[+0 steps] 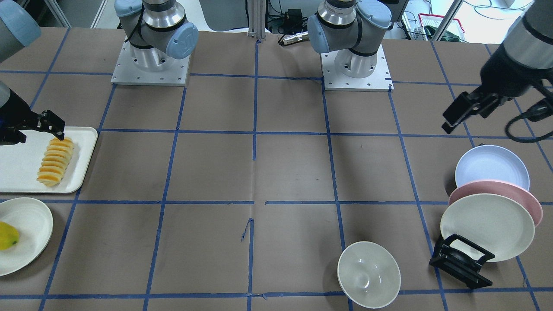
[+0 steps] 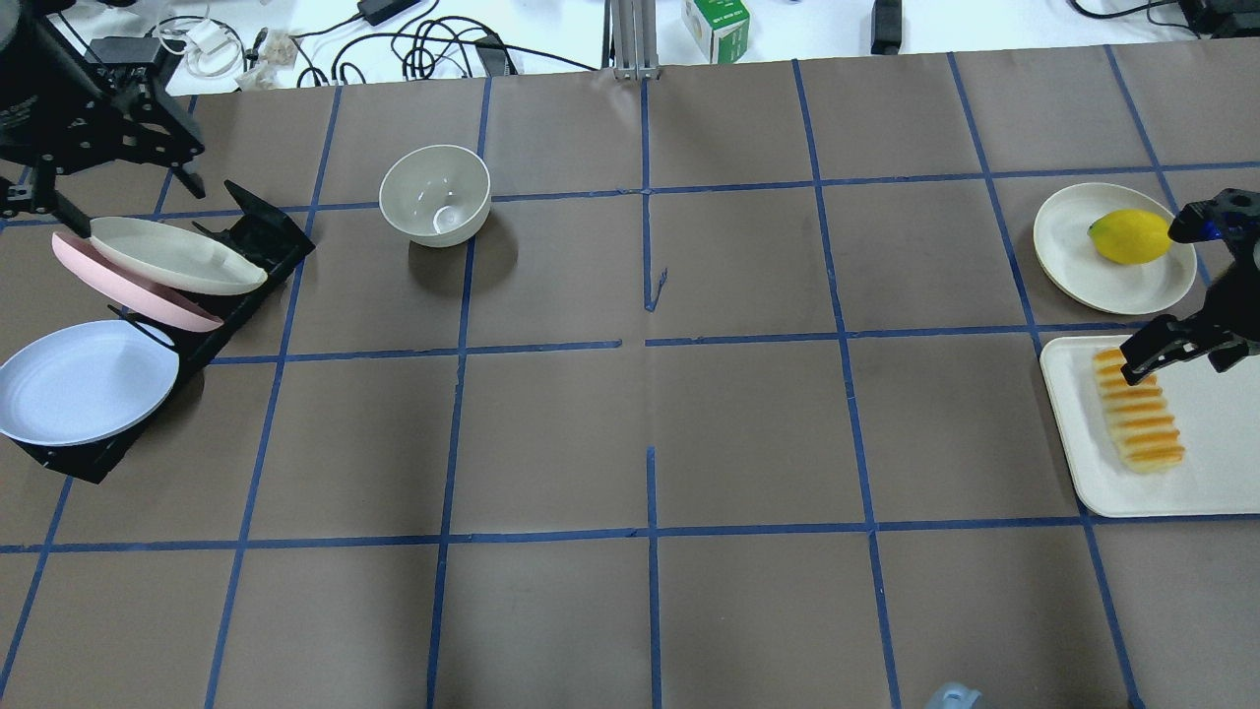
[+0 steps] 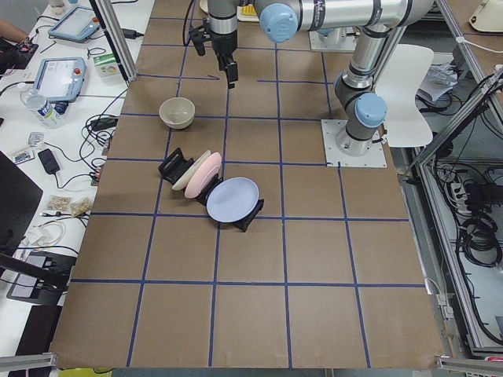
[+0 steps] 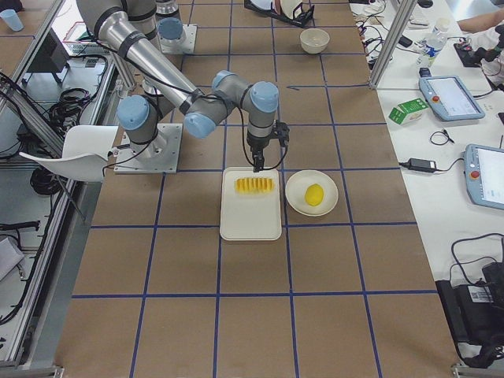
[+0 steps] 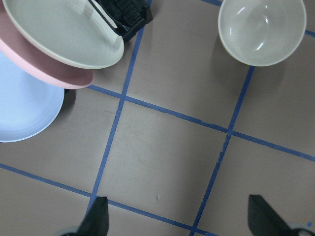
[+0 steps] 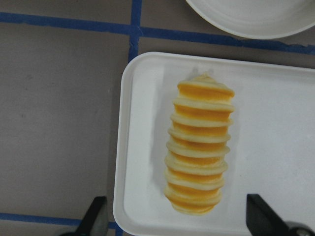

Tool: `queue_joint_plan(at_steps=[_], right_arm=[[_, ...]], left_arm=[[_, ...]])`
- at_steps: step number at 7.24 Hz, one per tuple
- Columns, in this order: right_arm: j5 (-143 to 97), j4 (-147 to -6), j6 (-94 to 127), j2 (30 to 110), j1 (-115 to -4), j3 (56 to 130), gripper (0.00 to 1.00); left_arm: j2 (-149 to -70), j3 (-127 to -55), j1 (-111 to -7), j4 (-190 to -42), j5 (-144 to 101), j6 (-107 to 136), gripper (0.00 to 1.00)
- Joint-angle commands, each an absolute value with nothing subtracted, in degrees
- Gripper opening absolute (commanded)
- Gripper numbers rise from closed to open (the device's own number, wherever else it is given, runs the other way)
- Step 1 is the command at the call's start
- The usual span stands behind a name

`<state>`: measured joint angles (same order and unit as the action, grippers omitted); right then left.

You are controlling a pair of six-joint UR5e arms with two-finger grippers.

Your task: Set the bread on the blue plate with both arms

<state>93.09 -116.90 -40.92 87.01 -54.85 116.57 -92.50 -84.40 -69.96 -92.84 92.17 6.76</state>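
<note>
Hovering: the right gripper [image 6: 178,219] hangs over the bread [image 6: 199,147], fingers spread wide with one tip on each side of the loaf's end, touching nothing.
Bread: it lies flat on a white tray [image 6: 142,147] at the right end of the table, its slices stacked in a row, not yet lifted.
Blue plate: it leans tilted in a black rack [image 2: 251,231] at the left end of the table. It is the nearest to the robot of three plates, with a pink plate [image 2: 118,286] and a cream plate [image 2: 172,254] behind it.
Left gripper: the left gripper [image 5: 179,219] is raised above bare table by the rack's far end, fingers wide apart and holding nothing. The blue plate [image 5: 24,108] sits at the edge of its wrist view.
Step in hand: this looks like the approach to both pick-ups, with neither grasp made and the task barely begun.
Next move, right: it likely calls for dropping straight down until the fingers flank the loaf, then closing gently across the slices so that they stay together.
Next move, left: it likely calls for coming nearer to the blue plate's rim and drawing that plate out of the rack without knocking the pink one beside it.
Nearby: a lemon [image 2: 1130,236] on a small cream plate lies just beyond the tray, and a bowl [image 2: 435,195] stands right of the rack. Both are apart from either grasp.
</note>
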Motion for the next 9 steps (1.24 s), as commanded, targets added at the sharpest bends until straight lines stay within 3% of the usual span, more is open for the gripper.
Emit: queue_joint_plan(at_steps=[1, 4, 6, 9], right_arm=[[92.99, -121.70, -41.04, 83.35, -53.35, 118.04, 1.00], [93.08, -124.89, -40.52, 79.72, -50.89, 118.21, 1.00], [93.34, -124.46, -40.43, 79.72, -50.89, 118.92, 1.00], [93.87, -125.77, -40.52, 79.72, -50.89, 119.18, 1.00]], left_arm=[[-93.68, -84.38, -60.42, -92.38, 92.28, 6.43, 1.00], [-95.01, -86.21, -54.07, -91.41, 92.46, 5.37, 1.00], [-96.58, -90.59, -45.14, -87.30, 92.37, -8.30, 1.00], [-100.02, -98.06, -43.77, -77.88, 92.99, -3.43, 1.00]])
